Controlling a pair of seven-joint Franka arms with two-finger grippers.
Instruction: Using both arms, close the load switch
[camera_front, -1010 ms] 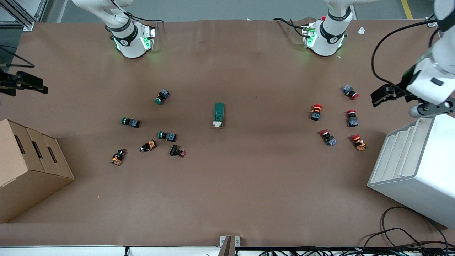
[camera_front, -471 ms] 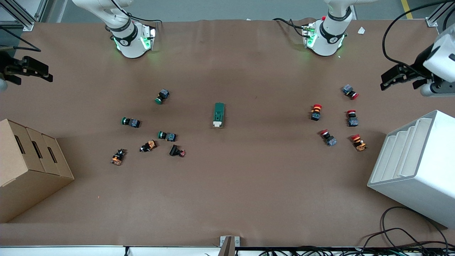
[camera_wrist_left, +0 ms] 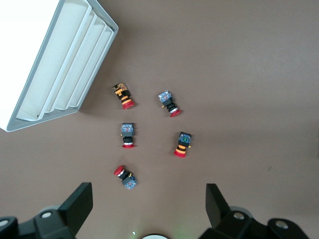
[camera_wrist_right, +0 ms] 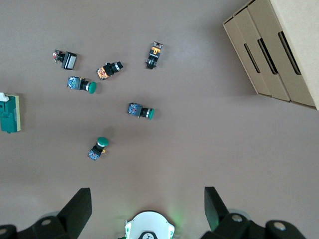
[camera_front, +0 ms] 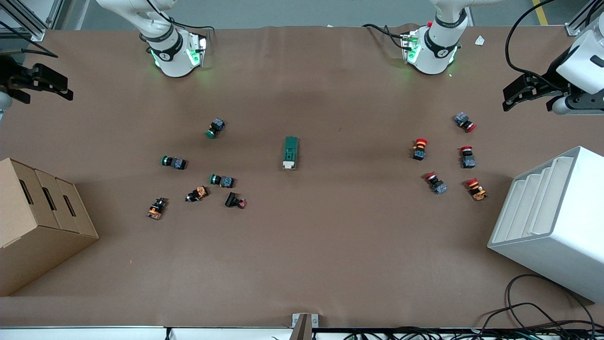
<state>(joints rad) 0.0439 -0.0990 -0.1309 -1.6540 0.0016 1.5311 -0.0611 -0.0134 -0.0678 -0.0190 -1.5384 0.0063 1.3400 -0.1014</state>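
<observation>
The load switch is a dark green oblong block with a cream lever at the end nearer the front camera. It lies flat at the middle of the table, and it shows at the edge of the right wrist view. My left gripper hangs open and empty over the table's edge at the left arm's end, high above the red buttons. Up in the air over the right arm's end of the table, my right gripper is open with nothing in it. Both grippers are well away from the switch.
Several red push buttons lie toward the left arm's end, beside a white stepped rack. Green push buttons and orange parts lie toward the right arm's end. A cardboard box stands there.
The left gripper has drawn away from over the white rack toward the bases' side. The right gripper has come a little more into view and shifted the same way. The switch has not moved.
</observation>
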